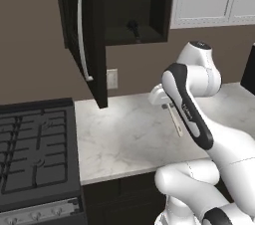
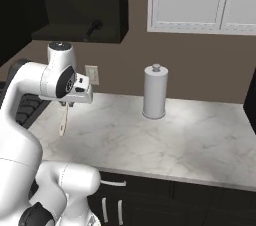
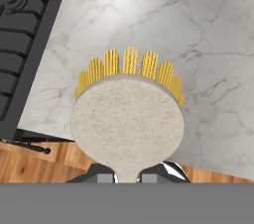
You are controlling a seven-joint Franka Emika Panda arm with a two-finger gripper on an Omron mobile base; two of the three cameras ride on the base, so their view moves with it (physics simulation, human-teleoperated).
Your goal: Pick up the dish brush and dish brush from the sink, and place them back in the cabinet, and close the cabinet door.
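Your tool (image 3: 128, 176) is clamped shut on the handle neck of the cream-headed dish brush (image 3: 127, 119), held above the tabletop (image 1: 129, 139) near its left edge; judge it light, rigid, prone to pivoting.

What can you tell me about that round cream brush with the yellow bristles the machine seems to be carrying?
The cream dish brush has a round, pale, speckled, stone-like head, with a fringe of yellow bristles fanning out along its far edge. It narrows into a slim pale handle, which the pincer is shut on, holding it up in the air above the marbled white counter. From the base views the handle hangs down below the hand.
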